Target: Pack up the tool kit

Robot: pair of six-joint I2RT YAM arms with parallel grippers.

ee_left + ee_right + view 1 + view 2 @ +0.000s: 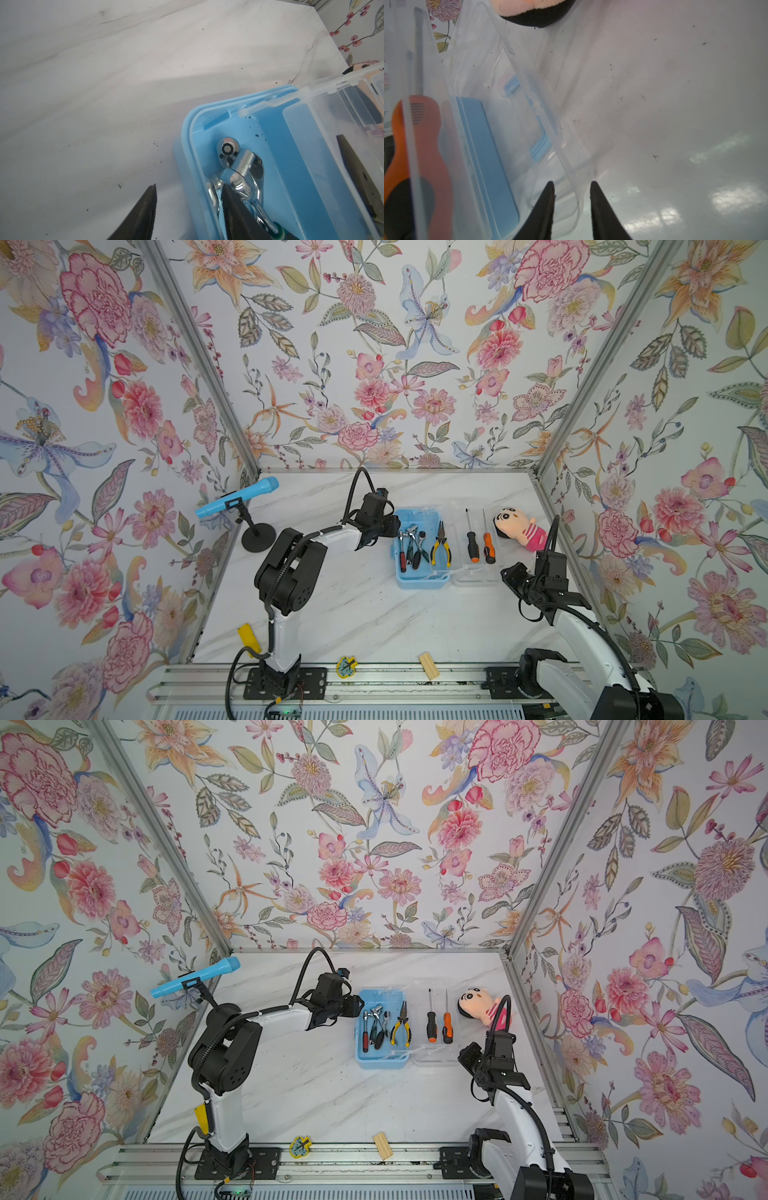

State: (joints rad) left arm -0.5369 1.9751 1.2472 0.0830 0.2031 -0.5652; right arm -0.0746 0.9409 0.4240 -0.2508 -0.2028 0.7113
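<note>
The blue tool box point(422, 583) point(382, 1063) stands open, its clear lid point(476, 576) point(529, 87) lying flat to its right. Chrome ratchets point(411, 543) point(245, 164) and yellow-handled pliers point(440, 547) lie in the blue base. A black-handled screwdriver point(471, 545) and an orange one point(488, 547) point(419, 145) lie on the lid. My left gripper point(392, 526) point(190, 187) is open and straddles the box's left wall point(187, 133), one finger inside by the ratchets. My right gripper point(505, 572) point(572, 184) is open, narrowly, astride the lid's near right rim.
A plush doll point(519, 526) lies just right of the lid, close to the right wall. A blue microphone on a black stand point(237, 497) is at the far left. A wooden block point(429, 666) and a small yellow-blue piece point(346, 667) sit at the front edge.
</note>
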